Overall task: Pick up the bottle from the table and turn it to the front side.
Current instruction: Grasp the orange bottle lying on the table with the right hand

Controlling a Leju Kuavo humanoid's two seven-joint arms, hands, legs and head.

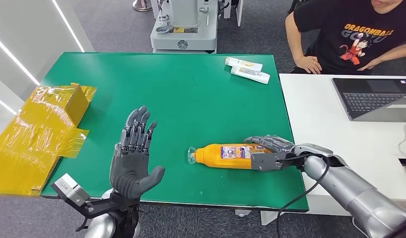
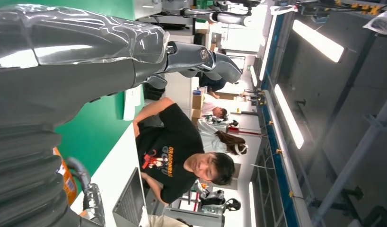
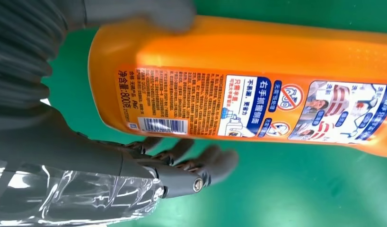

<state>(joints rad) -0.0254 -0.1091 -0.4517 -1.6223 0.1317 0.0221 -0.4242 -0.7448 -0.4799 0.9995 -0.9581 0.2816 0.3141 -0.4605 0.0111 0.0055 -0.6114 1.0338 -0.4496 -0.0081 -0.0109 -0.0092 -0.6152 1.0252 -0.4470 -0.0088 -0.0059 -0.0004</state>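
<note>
Right hand (image 1: 270,151) flanks lying orange bottle's (image 1: 231,156) base.

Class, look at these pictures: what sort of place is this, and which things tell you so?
Probably a robotics lab or office workspace: a green work table, a laptop on a white desk, and a machine base on the carpeted floor behind.

Two white tubes (image 1: 247,70) lie side by side at the upper right of the green table (image 1: 166,94), crumpled yellow packaging (image 1: 37,131) overhangs its left edge, and at the frame's right a white table (image 1: 335,129) carries an open laptop (image 1: 377,98) before a seated person in a black shirt (image 1: 355,34).
</note>
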